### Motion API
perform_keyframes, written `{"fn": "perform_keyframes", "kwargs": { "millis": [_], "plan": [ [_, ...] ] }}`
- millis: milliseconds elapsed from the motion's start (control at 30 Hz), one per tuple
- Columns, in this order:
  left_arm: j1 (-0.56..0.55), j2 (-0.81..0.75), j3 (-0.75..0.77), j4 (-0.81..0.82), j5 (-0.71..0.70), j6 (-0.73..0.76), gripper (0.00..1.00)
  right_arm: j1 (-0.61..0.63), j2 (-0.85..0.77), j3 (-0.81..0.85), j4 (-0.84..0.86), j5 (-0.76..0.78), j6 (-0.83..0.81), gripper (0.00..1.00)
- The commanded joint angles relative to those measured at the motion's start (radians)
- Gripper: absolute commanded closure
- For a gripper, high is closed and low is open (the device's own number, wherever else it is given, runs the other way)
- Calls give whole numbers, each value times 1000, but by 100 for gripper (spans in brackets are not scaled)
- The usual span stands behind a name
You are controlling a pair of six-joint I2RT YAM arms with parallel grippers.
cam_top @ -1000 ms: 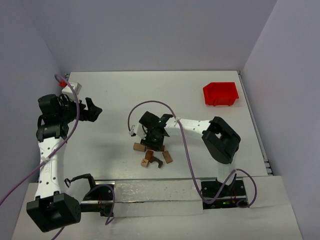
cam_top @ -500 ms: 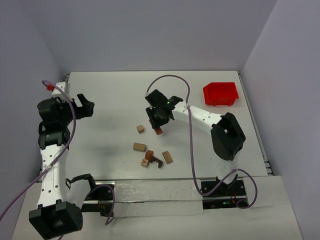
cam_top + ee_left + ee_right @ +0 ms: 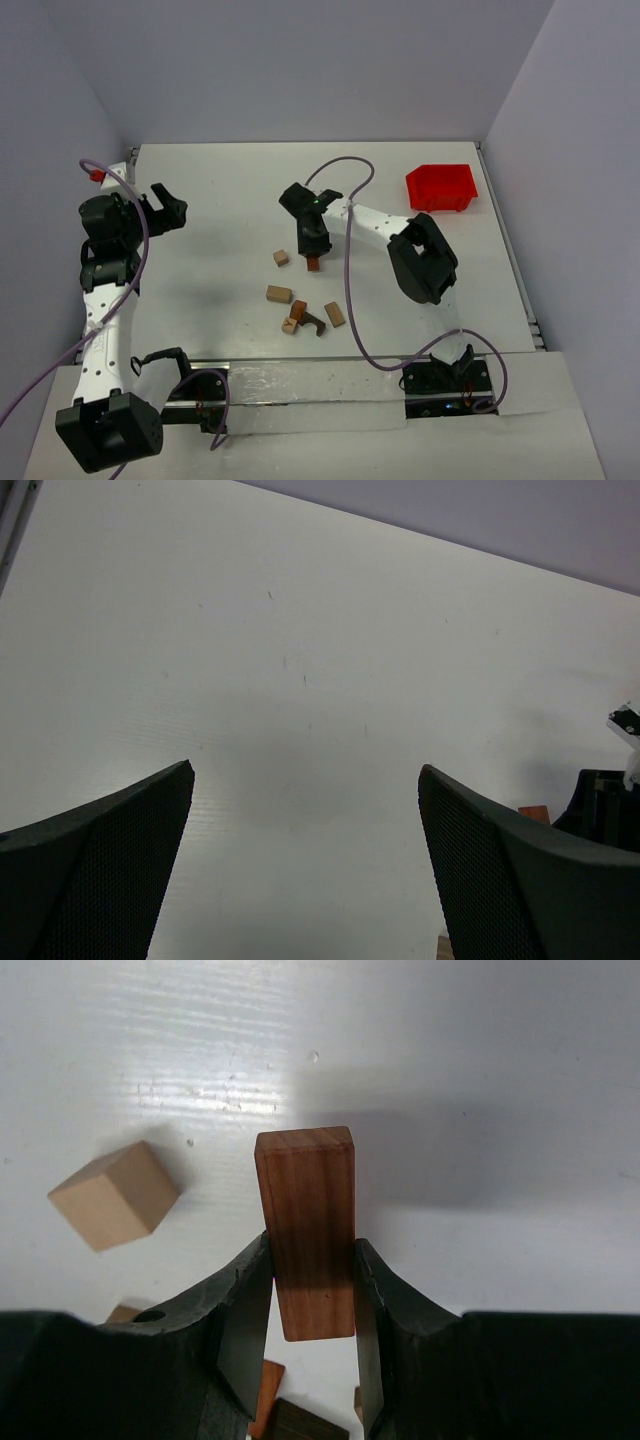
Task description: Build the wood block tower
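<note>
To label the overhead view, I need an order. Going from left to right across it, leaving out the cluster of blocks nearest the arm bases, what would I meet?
left gripper → small tan cube → reddish-brown block, held in the right gripper → red bin

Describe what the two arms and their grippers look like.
Both arms have white link segments with bulky black joint housings. A purple cable loops along the left arm and the right arm. The left gripper and right gripper have black, curved fingers; the left's inner pads look finely textured.
</note>
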Motion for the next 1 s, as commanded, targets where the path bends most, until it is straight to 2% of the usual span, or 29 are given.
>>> {"fn": "perform_keyframes", "kwargs": {
  "millis": [0, 167, 567, 667, 867, 967],
  "plan": [
    [-7, -11, -6, 38, 21, -24, 1, -25, 48, 93, -41, 32, 80, 100],
    [-9, -4, -13, 40, 14, -12, 1, -35, 111, 151, -66, 45, 93, 100],
    [-10, 25, -10, 49, 9, -21, 1, -35, 188, 153, -61, 42, 62, 99],
    [-12, 32, -13, 55, 11, -19, 1, -34, 204, 160, -58, 23, 42, 86],
    [-12, 49, -7, 55, 1, -17, 1, -31, 215, 147, -52, 20, 40, 71],
    [-12, 55, -5, 55, -5, -16, 1, -31, 217, 147, -52, 12, 41, 58]
  ]
}}
